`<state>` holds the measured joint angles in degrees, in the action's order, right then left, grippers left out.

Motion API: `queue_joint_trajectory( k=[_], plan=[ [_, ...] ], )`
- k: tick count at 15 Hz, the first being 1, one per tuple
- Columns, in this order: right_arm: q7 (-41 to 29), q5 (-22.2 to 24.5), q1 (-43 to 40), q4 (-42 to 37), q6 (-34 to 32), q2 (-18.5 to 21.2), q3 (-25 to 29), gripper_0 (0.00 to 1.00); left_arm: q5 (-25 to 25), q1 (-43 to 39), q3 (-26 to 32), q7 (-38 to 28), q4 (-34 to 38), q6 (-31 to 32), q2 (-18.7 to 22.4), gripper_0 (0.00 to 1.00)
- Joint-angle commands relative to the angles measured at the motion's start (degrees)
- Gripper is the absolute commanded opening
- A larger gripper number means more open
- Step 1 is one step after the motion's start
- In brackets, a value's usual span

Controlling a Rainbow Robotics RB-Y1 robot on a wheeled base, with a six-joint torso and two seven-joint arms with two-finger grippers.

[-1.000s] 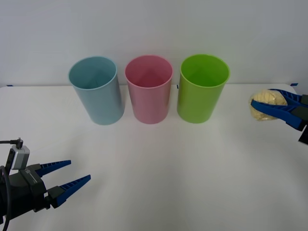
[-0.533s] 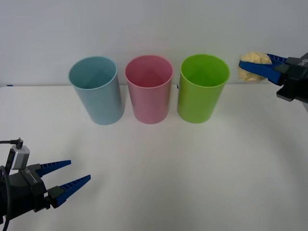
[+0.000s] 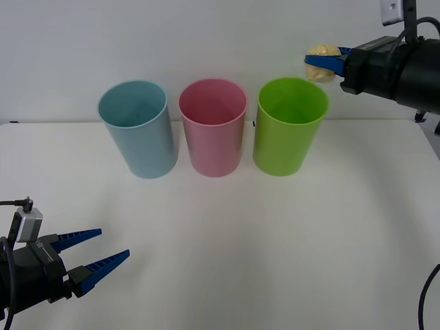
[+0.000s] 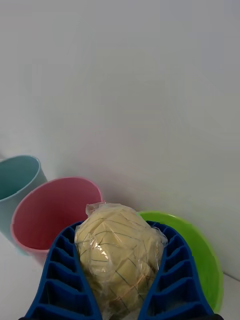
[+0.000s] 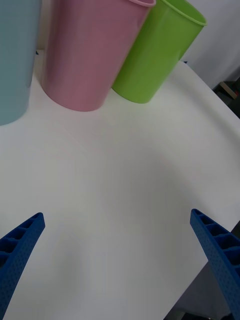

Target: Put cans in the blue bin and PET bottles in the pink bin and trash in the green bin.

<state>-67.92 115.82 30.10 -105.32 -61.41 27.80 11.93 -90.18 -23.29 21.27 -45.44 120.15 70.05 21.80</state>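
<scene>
Three tall bins stand in a row at the back of the table: the blue bin [image 3: 137, 128], the pink bin [image 3: 213, 127] and the green bin [image 3: 289, 126]. My right gripper [image 3: 323, 62] is raised above and just right of the green bin's rim, shut on the trash [image 3: 320, 60], a pale yellow wad in clear wrap. The right wrist view has the trash [image 4: 119, 255] between the blue fingers [image 4: 60, 275], with the green bin [image 4: 205, 255] and pink bin [image 4: 50, 215] below. My left gripper [image 3: 96, 251] rests open near the table's front left corner.
The white table [image 3: 261, 240] stretches bare between the bins and the front edge. A plain white wall rises right behind the bins. In the left wrist view the table's edge [image 5: 220, 145] drops off past the green bin [image 5: 157, 50].
My right gripper has carried the trash back and to the left, from beside the table's right edge to above the green bin's rim. The left arm has not moved.
</scene>
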Motion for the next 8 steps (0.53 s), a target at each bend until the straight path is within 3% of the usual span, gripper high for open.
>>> queue_joint_trajectory(
  k=[1, 5, 8],
  plan=[
    [0.59, 2.04, 4.70, 7.93, 4.11, 0.06, -4.81, 0.00, 0.00, 0.00, 0.00, 0.00, 0.00, 0.00, 0.00, 1.00],
    [2.70, 2.92, 10.33, 18.31, 9.47, -0.03, -10.17, 0.00, 0.00, 0.00, 0.00, 0.00, 0.00, 0.00, 0.00, 1.00],
    [2.79, 3.80, 11.91, 21.91, 11.22, 0.06, -12.81, 0.00, 0.00, 0.00, 0.00, 0.00, 0.00, 0.00, 0.00, 1.00]
  ],
)
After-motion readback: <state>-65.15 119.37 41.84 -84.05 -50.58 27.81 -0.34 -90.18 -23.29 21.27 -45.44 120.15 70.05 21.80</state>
